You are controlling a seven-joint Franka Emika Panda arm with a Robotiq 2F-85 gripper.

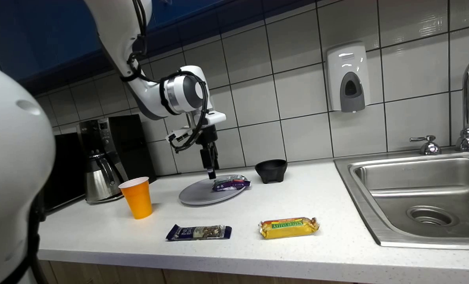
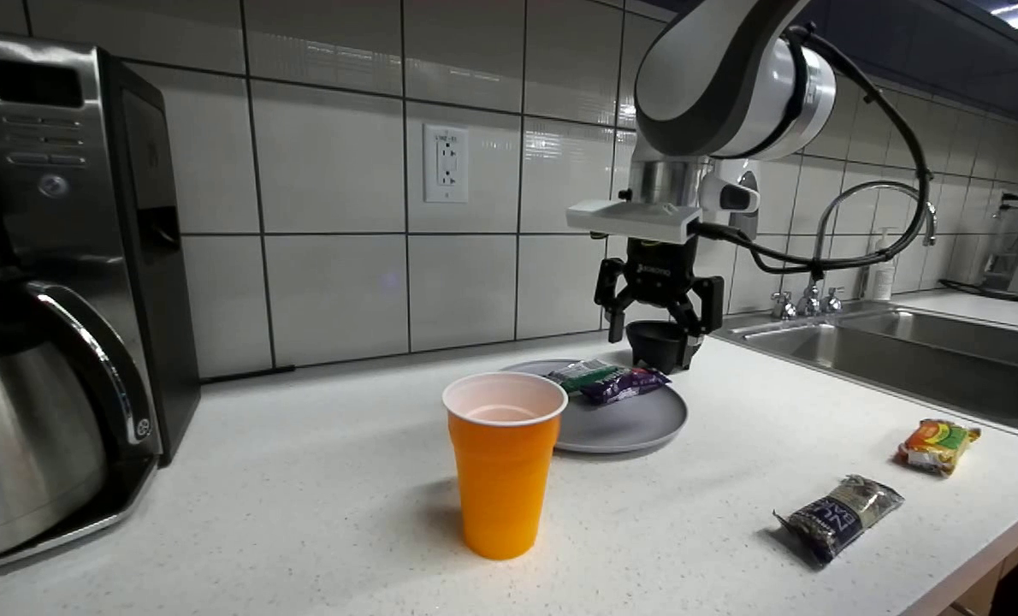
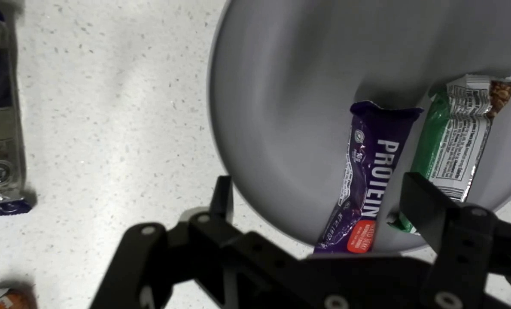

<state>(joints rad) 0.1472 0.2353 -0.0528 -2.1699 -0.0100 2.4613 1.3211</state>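
On the counter (image 1: 100, 236), in an exterior view, the grey plate (image 1: 197, 194) sat far and central. The gripper (image 2: 651, 348) hung over it, its fingers spread wide and gripping nothing; how high they were was hard to judge. The orange cup (image 1: 137, 200) stood left of the plate. Two bars were already on the plate, the purple bar (image 3: 369, 176) and the green bar (image 3: 459, 137). Two were not, so the work looked partway along: the dark bar (image 1: 199, 233) lay near, the yellow bar (image 1: 289, 228) near and further right.
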